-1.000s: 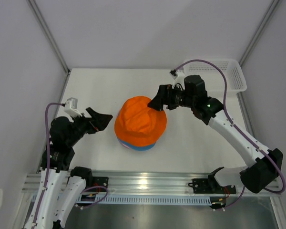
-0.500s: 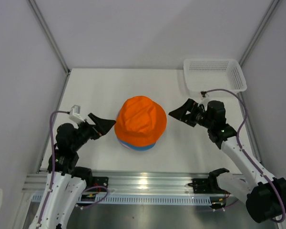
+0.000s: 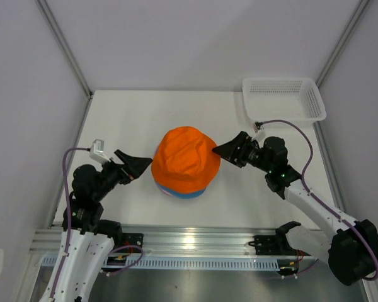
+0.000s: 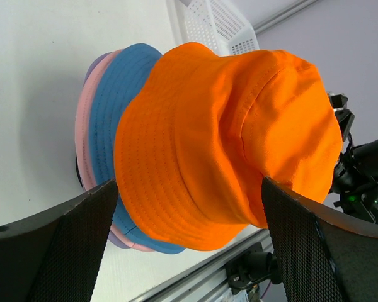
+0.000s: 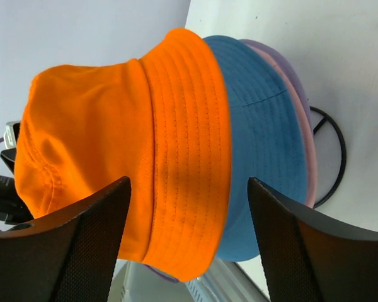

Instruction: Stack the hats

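Observation:
The orange hat (image 3: 186, 160) sits on top of the stack at the table's middle, over the blue hat (image 3: 188, 194), with pink and lavender brims showing below. In the left wrist view the orange hat (image 4: 227, 138) covers the blue hat (image 4: 116, 107), the pink hat (image 4: 84, 132) and a sliver of the lavender hat (image 4: 92, 64). In the right wrist view the same order shows: orange hat (image 5: 120, 157), blue hat (image 5: 261, 151), pink hat (image 5: 300, 135), lavender hat (image 5: 290, 78). My left gripper (image 3: 137, 162) is open and empty just left of the stack. My right gripper (image 3: 227, 151) is open and empty just right of it.
A thin black wire stand (image 5: 331, 157) shows under the stack. A white mesh basket (image 3: 283, 97) stands at the table's back right corner. The metal rail (image 3: 195, 242) runs along the near edge.
My right gripper moved off the orange hat's top, swung down to the right, then came back close to the stack's right side. My left gripper crept a little toward the stack.

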Available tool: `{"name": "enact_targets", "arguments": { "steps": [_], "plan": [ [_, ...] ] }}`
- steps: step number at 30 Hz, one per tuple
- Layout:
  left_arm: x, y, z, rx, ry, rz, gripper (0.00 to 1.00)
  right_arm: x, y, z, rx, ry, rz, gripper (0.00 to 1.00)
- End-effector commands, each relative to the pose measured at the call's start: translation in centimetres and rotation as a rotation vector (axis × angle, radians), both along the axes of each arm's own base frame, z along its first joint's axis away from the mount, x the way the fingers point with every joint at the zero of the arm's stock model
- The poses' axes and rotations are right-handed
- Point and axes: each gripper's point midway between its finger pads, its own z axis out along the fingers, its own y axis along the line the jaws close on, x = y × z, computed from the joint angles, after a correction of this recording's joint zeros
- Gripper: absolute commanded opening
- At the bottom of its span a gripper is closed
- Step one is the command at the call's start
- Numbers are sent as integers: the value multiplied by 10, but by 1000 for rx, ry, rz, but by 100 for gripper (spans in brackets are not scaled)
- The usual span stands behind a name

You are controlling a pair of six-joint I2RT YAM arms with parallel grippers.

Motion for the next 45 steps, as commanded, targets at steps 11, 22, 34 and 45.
{"name": "enact_targets", "arguments": {
  "steps": [11, 22, 34, 45],
  "plan": [
    [7, -8, -16, -120, 91, 6, 81, 5, 8, 5, 0, -26, -24, 0],
    [14, -9, -39, -185, 134, 36, 80, 6, -2, -44, -112, 31, -65, 0],
    [20, -11, -40, -224, 126, 38, 70, -1, 4, -78, -163, 65, -40, 0],
    [26, -16, -56, -234, 158, 13, 65, 0, 7, -85, -164, 80, -32, 0]
  ]
}}
